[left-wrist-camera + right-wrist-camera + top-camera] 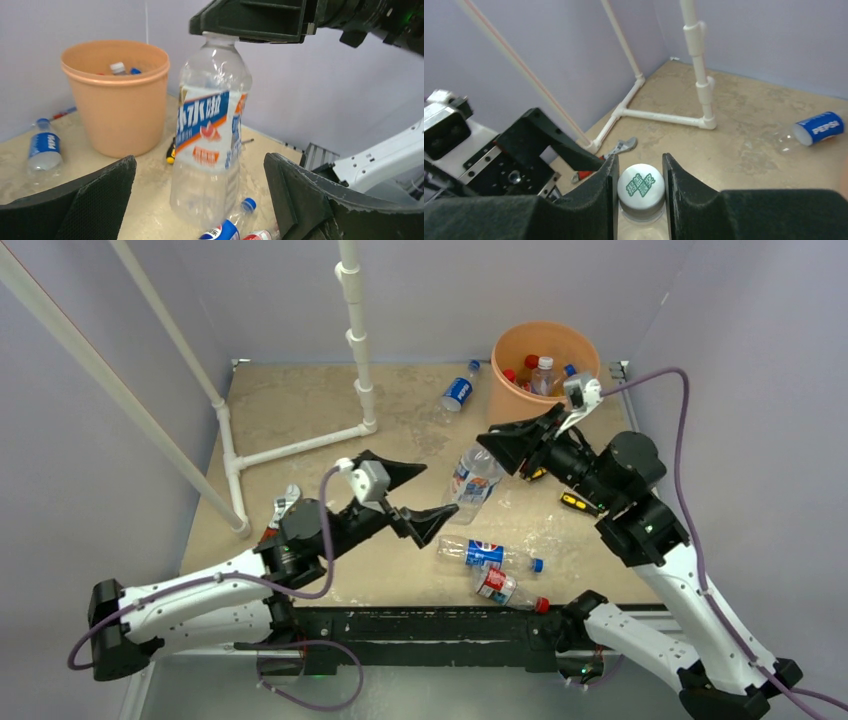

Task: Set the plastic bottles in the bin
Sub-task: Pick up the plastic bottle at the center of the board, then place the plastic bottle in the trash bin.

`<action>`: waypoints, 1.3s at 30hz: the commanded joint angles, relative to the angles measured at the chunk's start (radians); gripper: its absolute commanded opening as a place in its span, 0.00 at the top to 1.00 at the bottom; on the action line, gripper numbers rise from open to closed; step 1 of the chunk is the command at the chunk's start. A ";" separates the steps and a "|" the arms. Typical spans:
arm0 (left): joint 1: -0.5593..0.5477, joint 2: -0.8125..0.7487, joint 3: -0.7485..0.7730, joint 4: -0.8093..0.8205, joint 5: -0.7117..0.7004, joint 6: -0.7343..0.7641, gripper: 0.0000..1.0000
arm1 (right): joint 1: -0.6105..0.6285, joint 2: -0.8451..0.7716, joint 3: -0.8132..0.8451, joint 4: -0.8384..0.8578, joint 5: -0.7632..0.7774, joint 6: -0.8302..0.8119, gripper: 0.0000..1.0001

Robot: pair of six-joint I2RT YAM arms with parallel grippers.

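The bin (545, 360) stands at the far right corner of the table (300, 400), with bottles (540, 372) in it. A lone bottle (459, 392) lies just left of it. A tall bottle (472, 480) is held by the right gripper above mid-table, before the bin. A front bottle (505, 587) lies by the near edge, another bottle (487, 553) just behind it. A wrench (283, 508) lies far left.

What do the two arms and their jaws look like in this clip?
Both the left arm and right arm have white link shells with black joints. A purple cable loops along each. The jaws are black, wedge-shaped, with textured inner pads; a small grey-white camera block sits at each wrist.
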 commanded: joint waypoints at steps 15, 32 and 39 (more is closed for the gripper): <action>-0.005 -0.490 -0.133 -0.271 -0.320 -0.084 0.01 | -0.003 0.240 0.371 0.443 0.863 -0.247 1.00; -0.005 -0.511 -0.164 -0.413 -0.424 -0.240 0.04 | -0.263 0.597 0.524 0.511 1.058 -0.381 1.00; -0.005 -0.520 -0.168 -0.493 -0.472 -0.300 0.04 | -0.304 0.670 0.440 0.559 1.108 -0.372 1.00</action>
